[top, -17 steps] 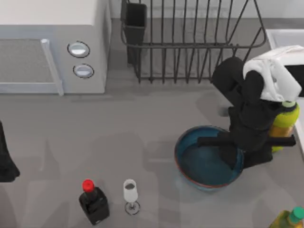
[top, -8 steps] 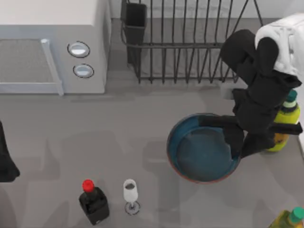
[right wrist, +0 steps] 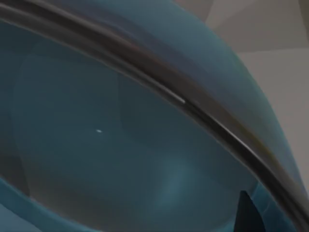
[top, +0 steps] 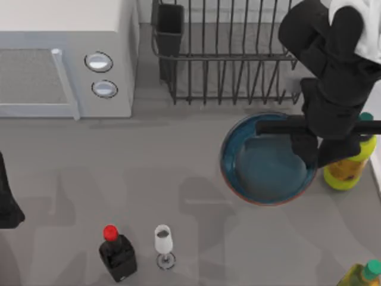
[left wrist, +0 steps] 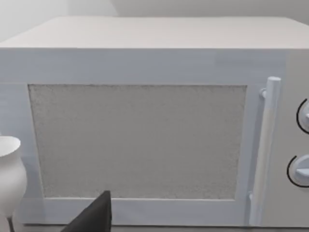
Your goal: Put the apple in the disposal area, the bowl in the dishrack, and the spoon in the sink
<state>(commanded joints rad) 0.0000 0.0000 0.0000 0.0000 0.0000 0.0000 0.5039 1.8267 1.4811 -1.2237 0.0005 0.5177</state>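
Blue bowl (top: 268, 161): stiff, smooth, likely slippery | right gripper (top: 309, 156) pinches its right rim, best hold | dishrack (top: 238, 53) just beyond | left gripper parked at table's left, fingers untellable

Bulky matte-black right arm (top: 336, 89) with a white upper segment.

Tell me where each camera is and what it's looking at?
Top view: above the table, looking down at the microwave, dishrack and bowl; the right claw grips the bowl's rim, the left arm sits parked at the left edge.
Left wrist view: on the left arm, facing the microwave door; a dark claw tip shows.
Right wrist view: on the right arm, close against the bowl.
Shared: bowl, microwave.
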